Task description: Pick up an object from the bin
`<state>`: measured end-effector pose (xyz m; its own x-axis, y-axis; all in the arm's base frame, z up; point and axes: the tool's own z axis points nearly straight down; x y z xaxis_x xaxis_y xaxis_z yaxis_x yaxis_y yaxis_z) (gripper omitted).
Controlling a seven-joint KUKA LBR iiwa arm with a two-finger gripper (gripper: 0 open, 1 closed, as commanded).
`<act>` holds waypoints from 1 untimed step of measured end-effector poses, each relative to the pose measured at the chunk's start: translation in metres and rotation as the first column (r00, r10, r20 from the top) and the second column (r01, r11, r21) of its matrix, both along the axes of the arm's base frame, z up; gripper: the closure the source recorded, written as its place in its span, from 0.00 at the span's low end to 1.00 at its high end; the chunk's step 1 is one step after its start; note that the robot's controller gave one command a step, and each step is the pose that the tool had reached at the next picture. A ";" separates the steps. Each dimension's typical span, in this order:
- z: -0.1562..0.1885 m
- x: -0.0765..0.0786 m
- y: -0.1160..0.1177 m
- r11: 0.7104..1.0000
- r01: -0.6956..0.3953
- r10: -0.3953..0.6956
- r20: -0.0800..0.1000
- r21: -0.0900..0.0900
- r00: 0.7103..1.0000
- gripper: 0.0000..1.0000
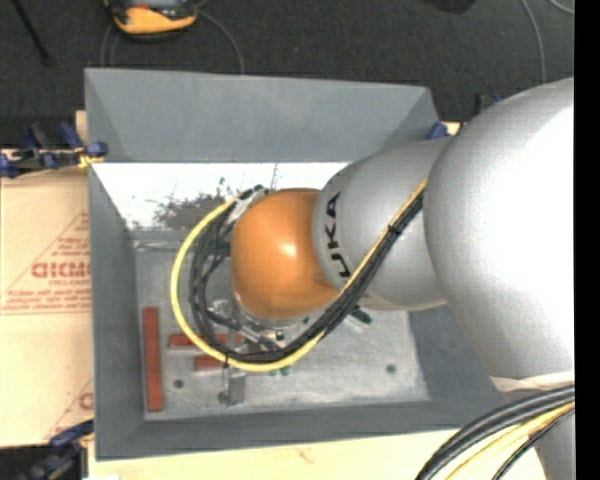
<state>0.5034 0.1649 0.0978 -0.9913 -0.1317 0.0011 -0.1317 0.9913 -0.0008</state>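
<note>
Small red pieces [208, 363] lie on the floor near the front of the grey bin [110, 298], left of centre. A small grey piece [230, 389] lies just beside them and a long red bar [152, 360] runs along the left wall. The gripper [245, 340] hangs over them; whether it is wide or narrow cannot be told. Behind it, the orange cover [275, 253] and silver arm [460, 218] stand over the bin's middle.
</note>
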 end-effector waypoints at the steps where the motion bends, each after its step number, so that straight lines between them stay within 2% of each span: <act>1: -0.027 0.040 -0.026 1.000 -0.026 0.026 0.003 0.002 1.000 1.00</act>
